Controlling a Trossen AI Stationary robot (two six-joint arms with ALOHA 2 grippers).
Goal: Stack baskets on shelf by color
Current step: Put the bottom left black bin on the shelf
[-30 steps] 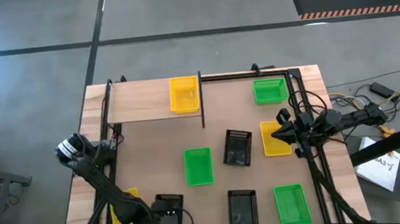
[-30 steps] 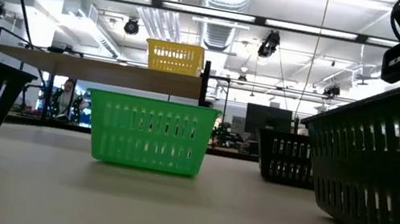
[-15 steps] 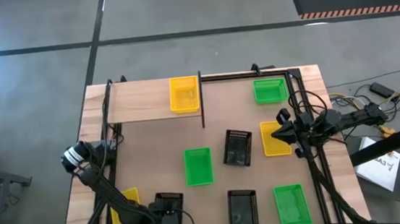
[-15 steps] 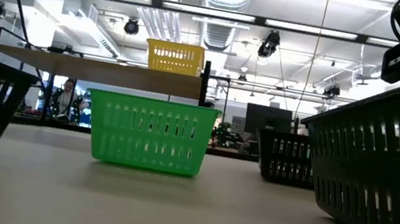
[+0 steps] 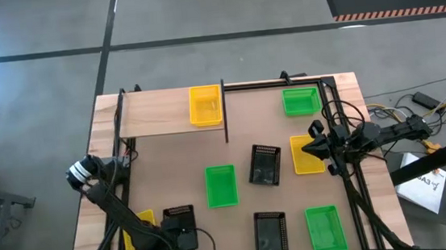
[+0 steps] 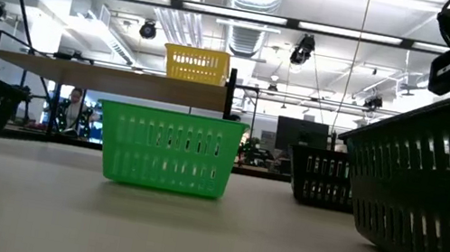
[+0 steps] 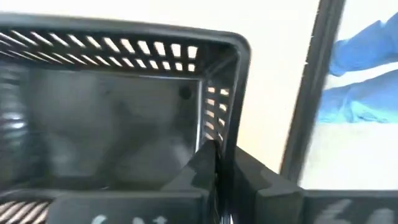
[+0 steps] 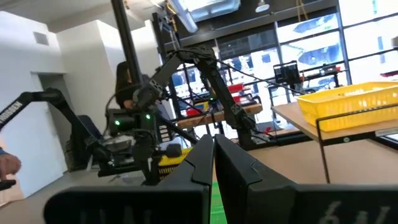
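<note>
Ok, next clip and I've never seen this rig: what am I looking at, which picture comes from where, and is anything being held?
Two dark robot arms work at a table. One picture looks straight down on it, one looks level across the tabletop, and one comes from a camera on each arm's wrist.

Small mesh baskets in yellow, green and black lie scattered about. One yellow basket sits on the pale raised shelf at the back.

The left claw, near the front edge, is shut on the rim of a black basket; its wrist picture shows a finger pinching the wall. The right claw is shut on nothing, next to another yellow basket at the right side.
</note>
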